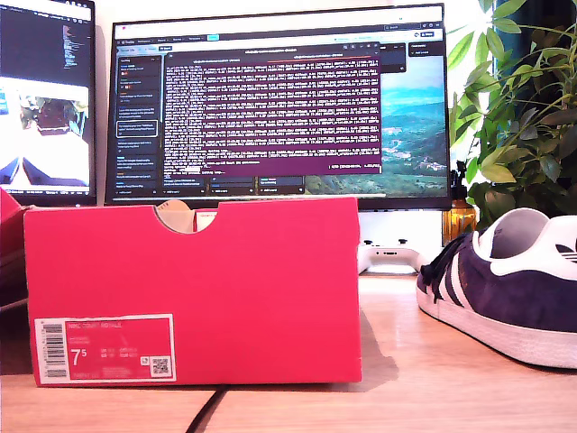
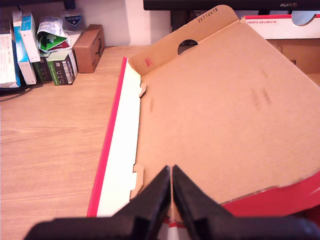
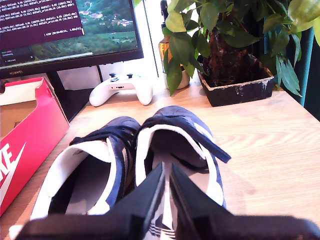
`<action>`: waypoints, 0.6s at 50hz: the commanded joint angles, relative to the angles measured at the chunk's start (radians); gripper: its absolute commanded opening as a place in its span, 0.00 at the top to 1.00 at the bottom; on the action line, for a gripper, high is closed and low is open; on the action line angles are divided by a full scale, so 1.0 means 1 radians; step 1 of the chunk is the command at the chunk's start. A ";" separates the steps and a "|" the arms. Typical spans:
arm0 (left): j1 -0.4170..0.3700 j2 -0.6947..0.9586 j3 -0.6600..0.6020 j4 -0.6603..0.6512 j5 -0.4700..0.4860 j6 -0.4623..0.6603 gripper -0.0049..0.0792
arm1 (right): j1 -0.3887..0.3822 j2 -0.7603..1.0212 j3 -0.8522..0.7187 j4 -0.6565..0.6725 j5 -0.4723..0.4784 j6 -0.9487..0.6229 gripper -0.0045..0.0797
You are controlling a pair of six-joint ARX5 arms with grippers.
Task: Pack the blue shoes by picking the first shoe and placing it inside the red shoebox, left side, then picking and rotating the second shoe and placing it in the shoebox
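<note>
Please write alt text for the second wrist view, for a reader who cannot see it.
My second gripper, jaws nearly closed, hangs over the blue shoes, side by side on the wooden desk, the red shoebox beside them.

We read "7.5" on the white label (image 1: pixel 105 349) of the shoebox (image 1: pixel 252 289), "HUAWEI" on a monitor (image 2: pixel 282 4), and "20112019" on the box flap (image 2: pixel 207 16).

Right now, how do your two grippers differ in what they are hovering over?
My first gripper hangs over the red shoebox's opened lid; my second gripper hangs over the blue shoes standing side by side on the table. The first has bare brown cardboard below it, the second white-lined shoe openings. Both have black jaws pressed together, gripping nothing.
</note>
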 commanded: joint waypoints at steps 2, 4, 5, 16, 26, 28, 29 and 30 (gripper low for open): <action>0.002 -0.006 -0.029 -0.004 0.056 -0.046 0.96 | 0.000 -0.006 -0.018 0.010 0.000 0.008 0.96; 0.002 -0.006 -0.029 -0.004 0.052 -0.045 0.96 | 0.000 -0.006 -0.018 0.010 0.000 0.008 0.96; 0.002 -0.006 -0.029 -0.004 0.049 -0.045 0.96 | 0.000 -0.006 -0.018 0.010 0.000 0.008 0.96; 0.002 -0.006 -0.029 0.021 0.060 -0.089 0.96 | 0.000 -0.006 -0.018 0.044 -0.007 0.116 0.96; 0.002 -0.006 -0.029 0.175 0.171 -0.309 0.96 | 0.005 -0.006 -0.018 0.151 -0.092 0.360 0.96; 0.002 -0.006 -0.029 0.213 0.211 -0.363 0.96 | 0.005 -0.006 -0.017 0.172 -0.119 0.391 0.96; 0.002 -0.006 -0.029 0.232 0.234 -0.363 0.96 | 0.005 -0.006 -0.017 0.186 -0.134 0.391 0.96; 0.001 -0.006 -0.029 0.251 0.261 -0.388 0.96 | 0.005 -0.006 -0.016 0.196 -0.150 0.391 0.96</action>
